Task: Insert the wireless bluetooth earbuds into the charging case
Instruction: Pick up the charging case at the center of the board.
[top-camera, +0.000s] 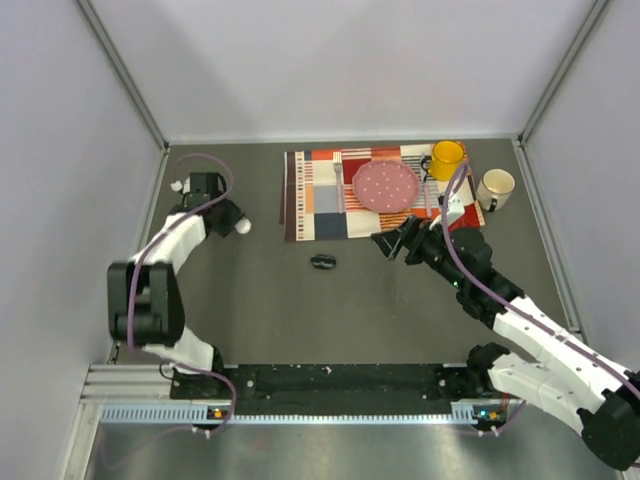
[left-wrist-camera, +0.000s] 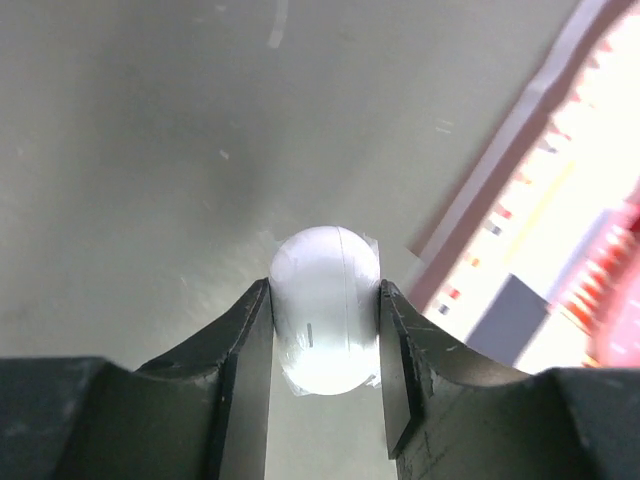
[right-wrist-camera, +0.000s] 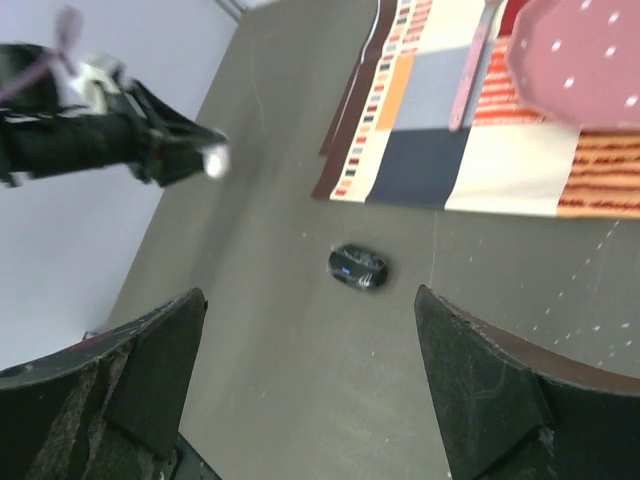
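My left gripper (left-wrist-camera: 325, 290) is shut on a white rounded pod (left-wrist-camera: 325, 310) with a seam round it, a charging case by its look. From above, that pod (top-camera: 243, 226) is left of the mat. A black oval pod (top-camera: 324, 262) with a small blue light lies on the table in the middle. My right gripper (top-camera: 392, 243) hangs open to its right, with nothing between the fingers. In the right wrist view the black pod (right-wrist-camera: 357, 268) lies ahead of the open gripper (right-wrist-camera: 308, 300), and the white pod (right-wrist-camera: 215, 160) shows at the left arm's tip. The earbuds are out of view.
A patchwork mat (top-camera: 330, 200) at the back carries a pink dotted plate (top-camera: 385, 186) and cutlery. A yellow mug (top-camera: 447, 158) and a white mug (top-camera: 495, 188) stand at the back right. Grey walls enclose the table on three sides.
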